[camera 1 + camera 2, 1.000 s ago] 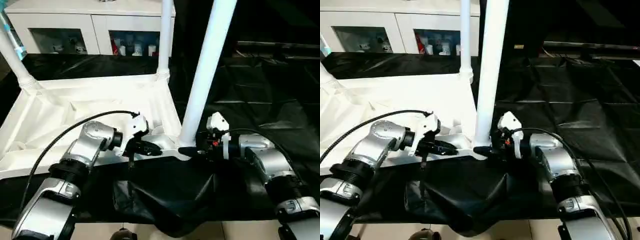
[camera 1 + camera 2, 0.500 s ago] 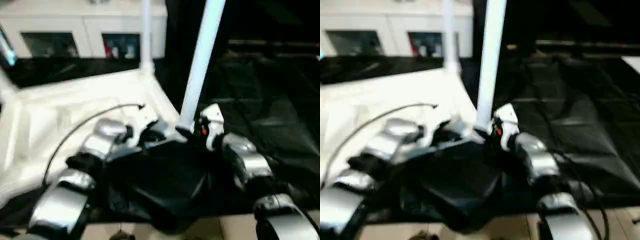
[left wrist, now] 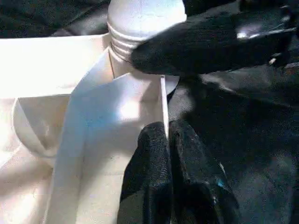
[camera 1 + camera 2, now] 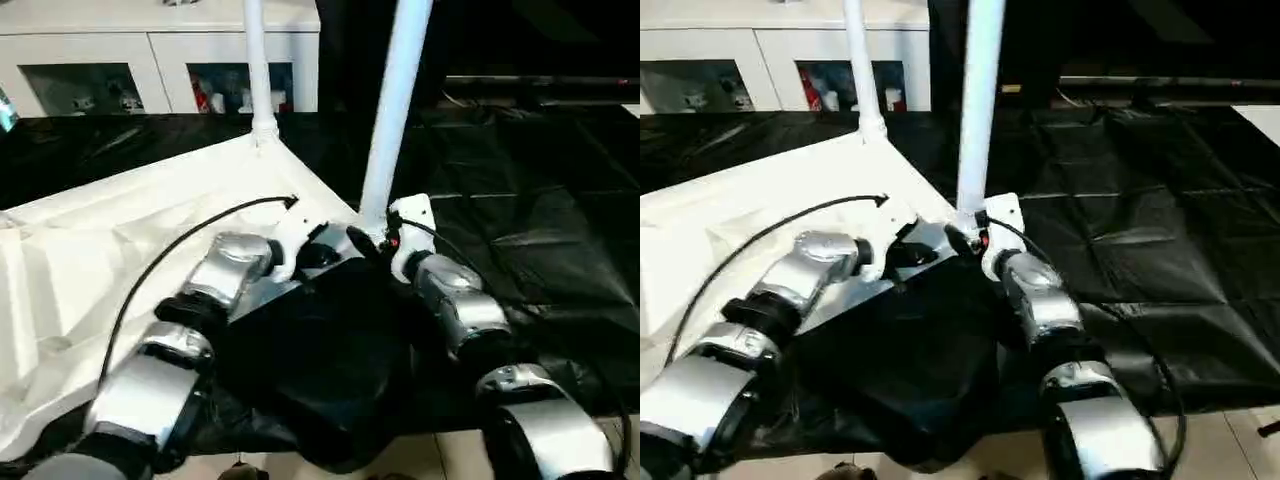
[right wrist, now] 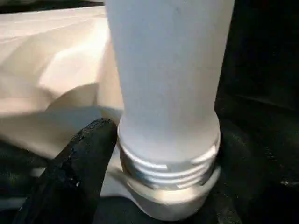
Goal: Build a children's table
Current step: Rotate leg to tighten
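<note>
Plainly, at least three legs, two of them in view now, stand up from one tabletop [image 4: 120, 240], which lies upside down with its ribbed underside up, on a desk [image 4: 520, 190] draped in black sheeting. The far leg [image 4: 256, 60] rises from the far corner socket; the near leg [image 4: 395, 100] rises from the corner closest to the two claws, and its threaded foot sits in that socket, with several thread rings still showing above the rim in the right wrist view.

Two claws meet at that near corner. The left claw [image 3: 169, 154] has its two black fingers [image 3: 149, 158] pressed together on the thin upright rim wall of the tabletop, just beside the socket. The right claw [image 5: 163, 186] reaches in from the other side and pinches the near leg at its threaded base: one black finger [image 5: 79, 163] lies against the threads on one side, the other shows dark on the opposite side.

A loose fold of black sheeting [image 4: 320, 390] bunches between the silver forearms at the desk's near edge. Pale floor [image 4: 440, 460] shows below it.

Behind the desk stands one white cabinet [image 4: 150, 50] with two glass doors; small items, some red and white, sit inside, too small to tell apart.
</note>
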